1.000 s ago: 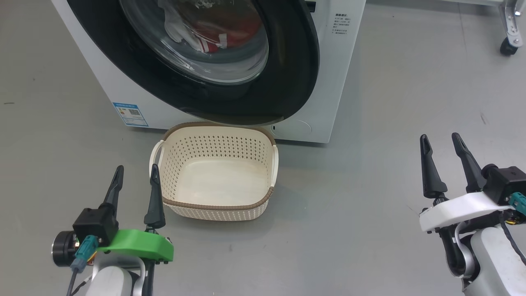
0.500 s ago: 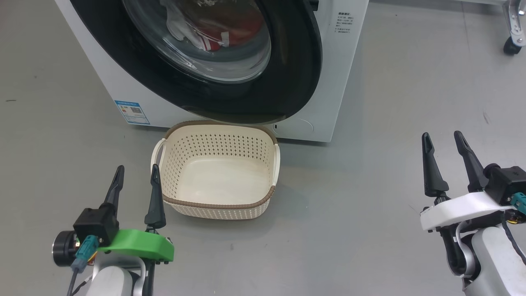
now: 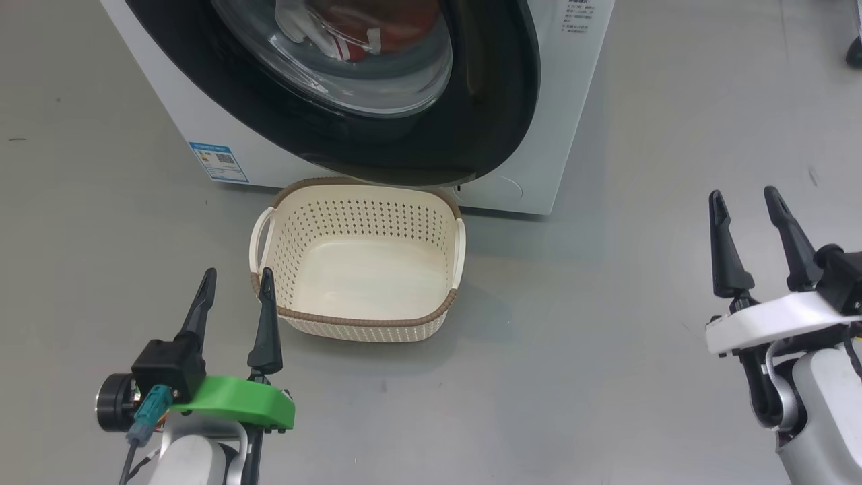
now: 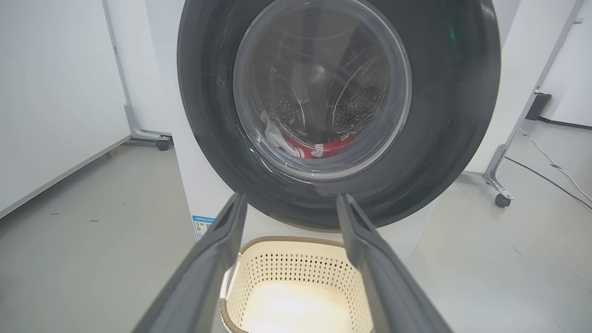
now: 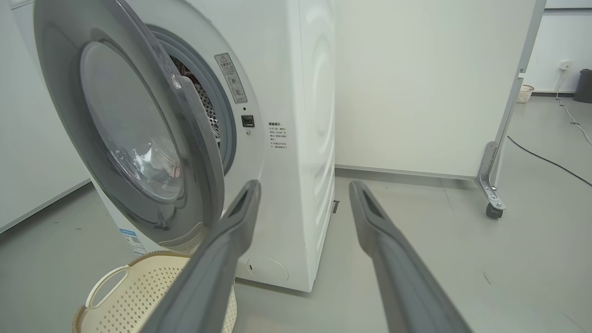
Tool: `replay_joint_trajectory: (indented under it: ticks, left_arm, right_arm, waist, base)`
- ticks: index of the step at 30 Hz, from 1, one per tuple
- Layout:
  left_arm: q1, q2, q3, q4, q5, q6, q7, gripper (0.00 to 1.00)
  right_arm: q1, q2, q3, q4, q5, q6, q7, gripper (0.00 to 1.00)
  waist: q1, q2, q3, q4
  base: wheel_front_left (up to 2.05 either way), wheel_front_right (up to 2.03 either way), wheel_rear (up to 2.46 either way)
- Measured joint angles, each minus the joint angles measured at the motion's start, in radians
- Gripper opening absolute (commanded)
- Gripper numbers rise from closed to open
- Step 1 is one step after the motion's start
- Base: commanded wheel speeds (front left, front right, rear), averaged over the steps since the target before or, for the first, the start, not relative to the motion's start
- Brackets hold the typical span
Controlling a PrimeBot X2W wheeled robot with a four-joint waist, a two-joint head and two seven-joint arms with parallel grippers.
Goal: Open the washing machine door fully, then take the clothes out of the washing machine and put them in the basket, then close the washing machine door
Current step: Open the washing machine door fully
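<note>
The washing machine door [image 5: 125, 120] is standing ajar above the basket [image 3: 363, 322], its free edge facing the robot's right. The right claw [image 3: 741, 195], spread and empty, is hovering nearer that edge than the spread left claw [image 3: 236, 273].

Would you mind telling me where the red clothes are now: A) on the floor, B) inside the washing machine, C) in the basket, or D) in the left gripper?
B: the clothes show through the door glass, inside the washing machine; the basket holds nothing.
</note>
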Motion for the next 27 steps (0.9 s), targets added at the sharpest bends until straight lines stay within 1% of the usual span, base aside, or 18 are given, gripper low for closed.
replay_joint_trajectory:
  ticks: [5,6,14,15,16,17,20,21,27]
  left_arm:
    - [-0.005,0.0,-0.011,-0.004,0.0,0.0,0.0,1.0]
    - [-0.008,0.0,-0.016,-0.004,0.0,0.0,0.0,1.0]
    - [-0.037,0.0,-0.029,-0.012,0.0,-0.001,0.0,1.0]
    - [-0.04,0.0,-0.03,-0.013,0.0,-0.001,0.0,1.0]
    - [-0.044,0.0,-0.031,-0.016,0.0,-0.001,0.0,1.0]
    - [-0.047,0.0,-0.033,-0.016,0.0,-0.001,0.0,1.0]
    - [-0.058,0.0,-0.039,-0.019,0.0,-0.001,0.0,1.0]
    - [-0.064,0.0,-0.042,-0.022,-0.002,-0.001,0.0,1.0]
    - [-0.091,0.0,-0.05,-0.031,-0.013,0.0,0.0,1.0]
  right_arm:
    - [-0.064,-0.02,-0.001,-0.007,0.002,0.027,0.015,1.0]
    - [-0.075,-0.024,-0.002,-0.007,0.002,0.028,0.015,1.0]
    - [-0.185,-0.051,0.006,-0.004,0.005,0.079,0.068,1.0]
    - [-0.201,-0.054,0.008,-0.003,0.009,0.083,0.077,0.64]
    - [-0.216,-0.055,0.01,-0.002,0.017,0.089,0.085,0.1]
    - [-0.23,-0.055,0.011,-0.001,0.023,0.09,0.089,0.0]
    - [-0.27,-0.055,0.011,0.007,0.061,0.106,0.116,0.0]
    - [-0.297,-0.051,0.008,0.014,0.094,0.113,0.141,0.0]
    - [-0.392,-0.015,-0.022,0.041,0.254,0.123,0.234,0.0]
  waist:
    - [0.0,0.0,0.032,0.009]
    - [0.0,0.0,0.038,0.011]
    - [0.0,0.0,0.09,0.031]
    - [0.0,0.0,0.097,0.033]
    - [0.0,0.0,0.103,0.036]
    - [0.0,0.0,0.109,0.038]
    - [0.0,0.0,0.127,0.047]
    - [0.0,0.0,0.139,0.052]
    - [0.0,0.0,0.178,0.067]
  base:
    - [0.0,0.0,0.0]
    - [0.0,0.0,0.0]
    - [0.0,0.0,0.0]
    - [0.0,0.0,0.0]
    - [0.0,0.0,0.0]
    - [0.0,0.0,0.0]
    - [0.0,0.0,0.0]
    - [0.0,0.0,0.0]
    - [0.0,0.0,0.0]
